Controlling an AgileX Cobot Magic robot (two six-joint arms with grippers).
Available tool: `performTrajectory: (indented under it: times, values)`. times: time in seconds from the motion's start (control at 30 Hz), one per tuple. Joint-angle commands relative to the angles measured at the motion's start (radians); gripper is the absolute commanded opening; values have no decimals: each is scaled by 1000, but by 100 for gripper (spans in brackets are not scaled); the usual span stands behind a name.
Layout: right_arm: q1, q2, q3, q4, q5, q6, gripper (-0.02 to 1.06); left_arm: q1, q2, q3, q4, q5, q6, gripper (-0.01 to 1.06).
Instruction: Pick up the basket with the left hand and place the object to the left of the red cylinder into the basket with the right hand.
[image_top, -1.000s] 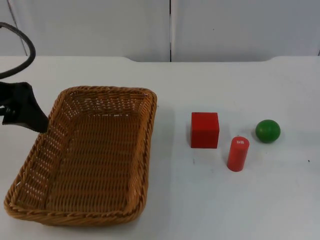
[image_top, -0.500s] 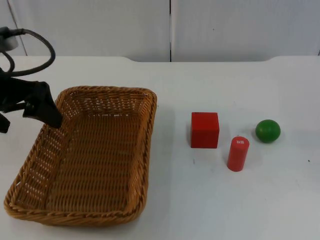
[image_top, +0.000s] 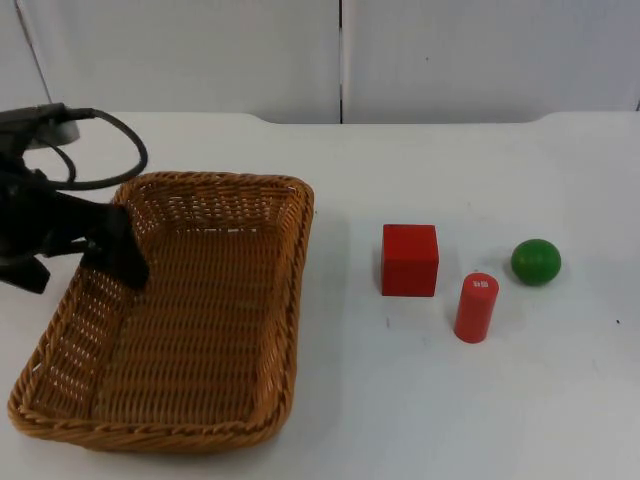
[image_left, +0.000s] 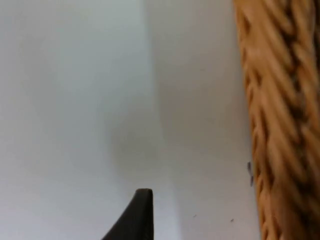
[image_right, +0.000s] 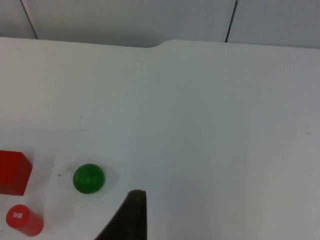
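A brown wicker basket (image_top: 200, 400) rests on the white table at the left. My left gripper (image_top: 82, 270) is open and straddles its left rim, one finger inside and one outside. In the left wrist view the woven basket rim (image_left: 272, 125) runs beside a black fingertip (image_left: 137, 215). A red cube (image_top: 409, 260) stands left of the upright red cylinder (image_top: 476, 307), with a green ball (image_top: 535, 262) to its right. The right wrist view looks down from a distance on the green ball (image_right: 89, 178), the red cube (image_right: 12, 172) and the red cylinder (image_right: 22, 220), past a black fingertip (image_right: 127, 215). The right arm waits.
A grey partition wall (image_top: 340, 55) closes off the far edge of the table. White table top (image_top: 450, 400) lies open between the basket and the three objects and in front of them.
My left arm has come in from the left edge and moved right, so that its gripper now stands over the basket's left rim. The basket and the three objects have not moved.
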Motion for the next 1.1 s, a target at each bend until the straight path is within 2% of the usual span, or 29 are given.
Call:
performTrajectory:
  times: [0.0,0.63,0.7,0.8,0.83,0.9,1.07]
  values:
    - [-5,-2,-5,2,-1,-12,105,-21,8,-9,10,-27,-26,105]
    - [-5,-2,-5,2,1,-12,105,-28,68,-9,17,-46,-66,104]
    - [-5,-2,-5,2,4,-12,105,-28,68,-9,28,-46,-66,101]
    - [-5,-2,-5,2,4,-12,105,-28,68,-9,28,-42,-73,87]
    - [-5,-2,-5,2,4,-12,105,-28,68,-9,28,-42,-73,87]
    - [-5,-2,-5,0,6,-12,105,-28,68,-9,28,-36,-84,79]
    - [-5,-2,-5,0,10,-12,105,-28,68,-9,28,-15,-99,75]
